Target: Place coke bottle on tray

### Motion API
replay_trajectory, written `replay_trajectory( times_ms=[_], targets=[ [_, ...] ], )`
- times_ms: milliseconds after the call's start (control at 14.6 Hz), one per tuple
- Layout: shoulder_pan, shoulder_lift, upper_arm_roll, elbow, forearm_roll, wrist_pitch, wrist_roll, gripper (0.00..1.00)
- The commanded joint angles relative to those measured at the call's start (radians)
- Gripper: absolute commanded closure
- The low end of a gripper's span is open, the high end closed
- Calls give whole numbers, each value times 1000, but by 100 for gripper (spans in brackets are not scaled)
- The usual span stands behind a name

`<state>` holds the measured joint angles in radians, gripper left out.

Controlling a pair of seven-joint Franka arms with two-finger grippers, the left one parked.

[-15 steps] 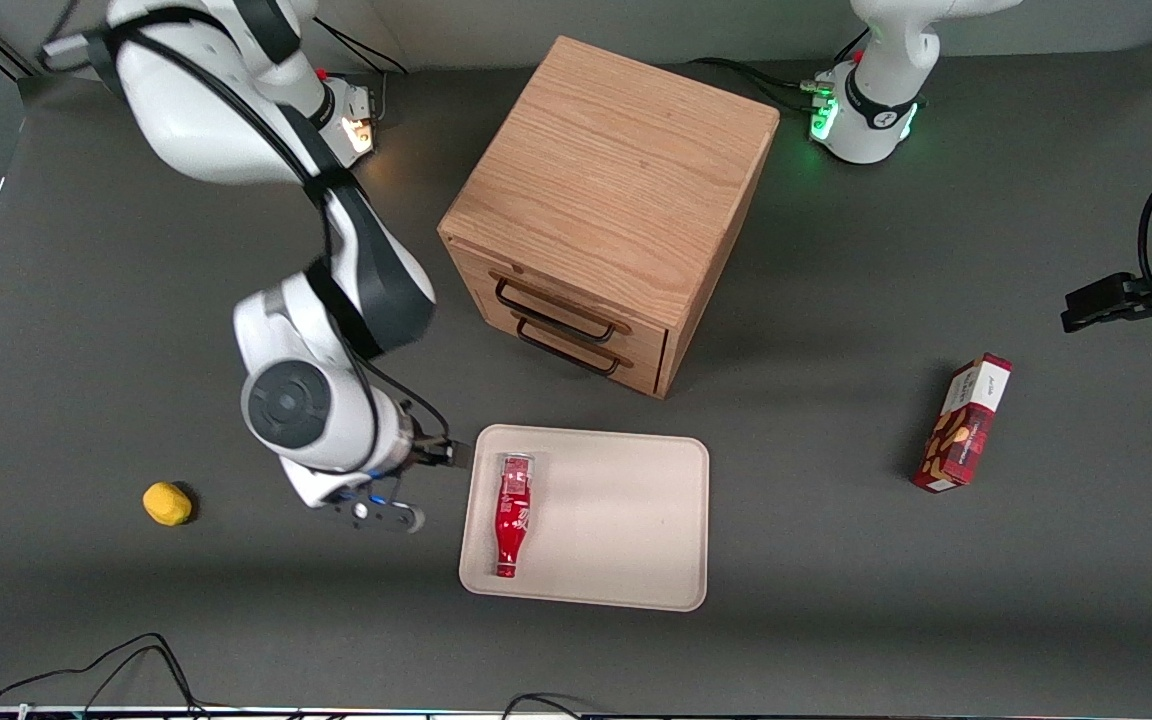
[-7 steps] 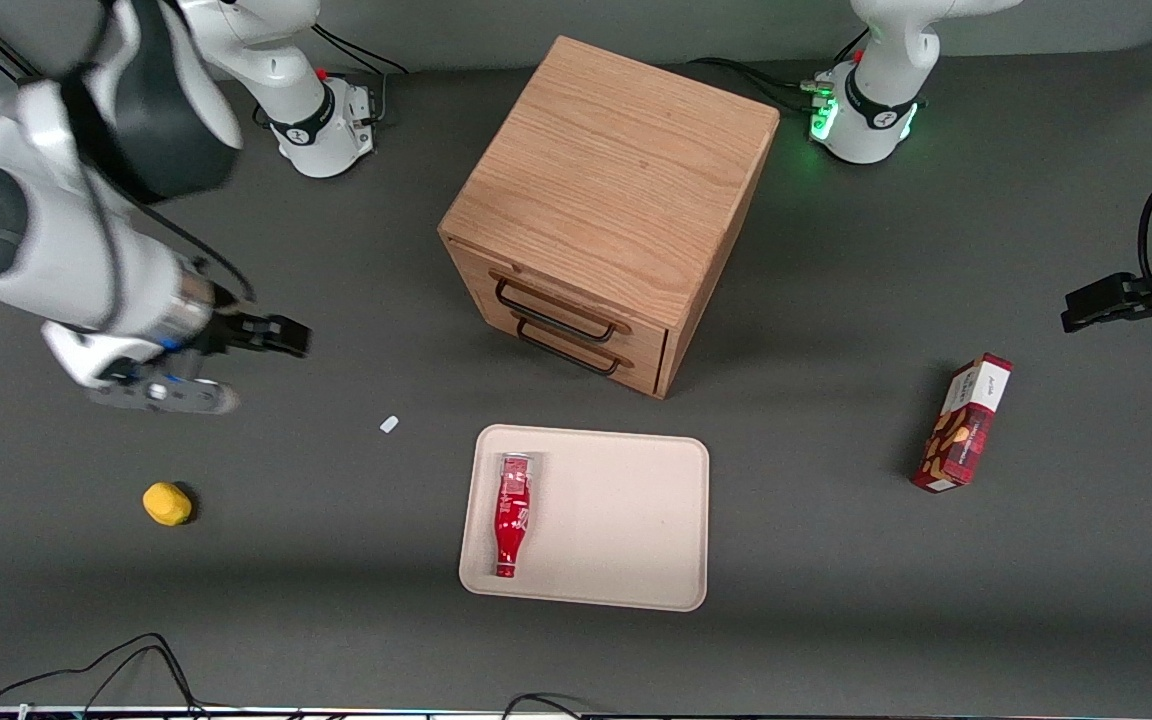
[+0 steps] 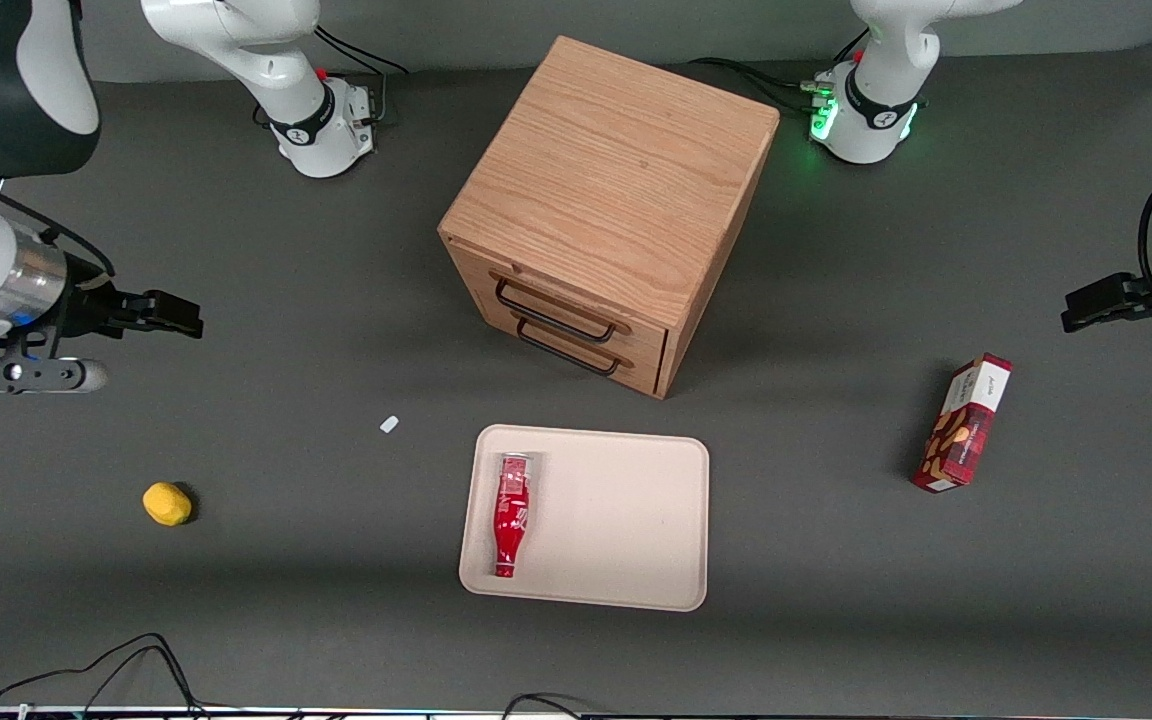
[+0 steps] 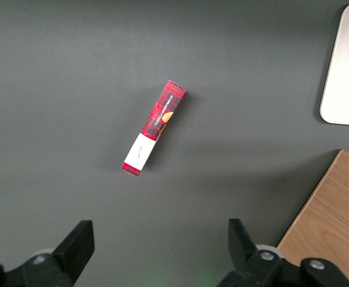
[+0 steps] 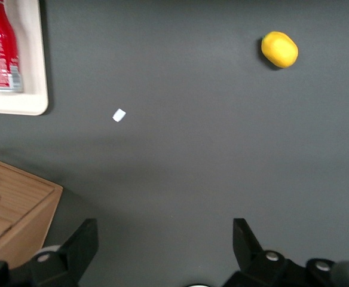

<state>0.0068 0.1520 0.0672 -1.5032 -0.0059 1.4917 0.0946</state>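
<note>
A: What has changed since a second ago?

B: The right arm's hand point(image 3: 171, 318) has swung away from the edge of the large flat cream tray with the low rim point(image 3: 626, 520), where it was a second ago, and now hangs over bare dark grey surface point(image 3: 836, 620) well toward the working arm's end.

A: Is it carrying anything?

B: No. In the right wrist view its two dark fingers point(image 5: 82, 242) stand wide apart with only grey surface between them.

A: And the small slim red contour bottle with the white script?

B: The coke bottle point(image 3: 513, 514) lies on its side in the tray, along the rim at the working arm's end, with its silvery base pointing toward the light oak two-drawer cabinet point(image 3: 611, 205) and its narrow neck toward the front camera. It has not shifted.

A: Anything else around?

B: A small yellow lemon-shaped object point(image 3: 166, 503) rests near the working arm's end, nearer the front camera than the hand. A tiny white scrap point(image 3: 389, 424) lies between hand and tray. A red rectangular snack box point(image 3: 964, 422) sits toward the parked arm's end.
</note>
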Motion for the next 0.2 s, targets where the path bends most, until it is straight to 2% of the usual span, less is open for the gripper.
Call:
replay_trajectory(
  times_ms=[0, 137],
  targets=[
    [28, 6, -62, 49, 26, -83, -137, 0],
    [116, 6, -179, 54, 55, -90, -145, 0]
  ],
)
